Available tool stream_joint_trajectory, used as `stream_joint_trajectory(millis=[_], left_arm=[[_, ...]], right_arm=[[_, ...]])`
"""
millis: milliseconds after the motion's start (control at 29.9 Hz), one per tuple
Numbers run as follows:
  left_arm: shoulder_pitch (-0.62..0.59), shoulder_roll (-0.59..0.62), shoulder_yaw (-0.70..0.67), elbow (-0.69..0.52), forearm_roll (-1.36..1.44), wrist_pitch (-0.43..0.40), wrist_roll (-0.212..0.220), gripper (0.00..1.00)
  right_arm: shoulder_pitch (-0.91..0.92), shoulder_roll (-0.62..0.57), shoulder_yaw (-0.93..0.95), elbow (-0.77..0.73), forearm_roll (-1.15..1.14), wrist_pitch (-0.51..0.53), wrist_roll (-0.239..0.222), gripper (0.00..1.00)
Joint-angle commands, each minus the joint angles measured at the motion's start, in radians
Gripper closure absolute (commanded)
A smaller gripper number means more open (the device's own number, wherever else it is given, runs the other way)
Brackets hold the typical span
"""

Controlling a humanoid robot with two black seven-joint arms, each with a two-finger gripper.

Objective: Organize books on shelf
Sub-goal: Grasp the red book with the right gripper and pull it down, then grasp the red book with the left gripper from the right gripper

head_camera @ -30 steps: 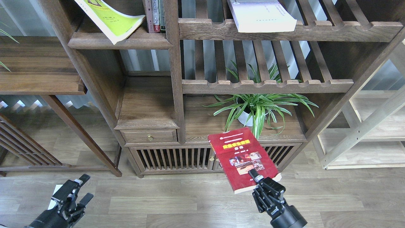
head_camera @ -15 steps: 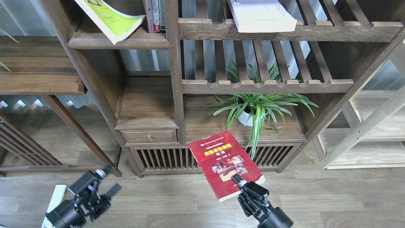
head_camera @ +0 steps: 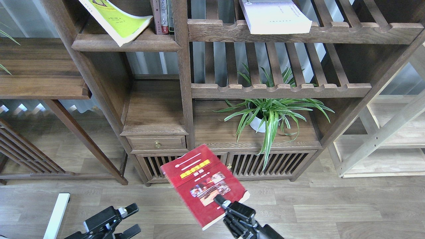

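Red book (head_camera: pixel 203 183) in right pincer (head_camera: pixel 221 201)

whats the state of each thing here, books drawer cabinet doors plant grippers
red book: held in the air by the right gripper, clamped at its near edge, closed
yellow-green book: lying tilted on the shelf, corner overhanging
pale book: flat on the slatted shelf, overhanging the front
drawer: shut
cabinet doors: shut
plant: upright in a white pot
left gripper: open, empty
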Motion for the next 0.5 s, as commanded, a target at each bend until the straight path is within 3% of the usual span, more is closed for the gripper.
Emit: stream_joint_trajectory(millis=[0, 468], left_arm=[[0.005, 0.010, 0.000, 0.003, -0.009, 0.000, 0.000, 0.04], [0.009, -0.072, -0.041, 0.011, -0.009, 0.000, 0.000, 0.13]], right_arm=[[-0.001, 0.001, -0.045, 0.006, -0.031, 0.000, -0.004, 0.83], [0.037, 0.015, -0.113, -0.008, -0.061, 0.000, -0.001, 0.83]])
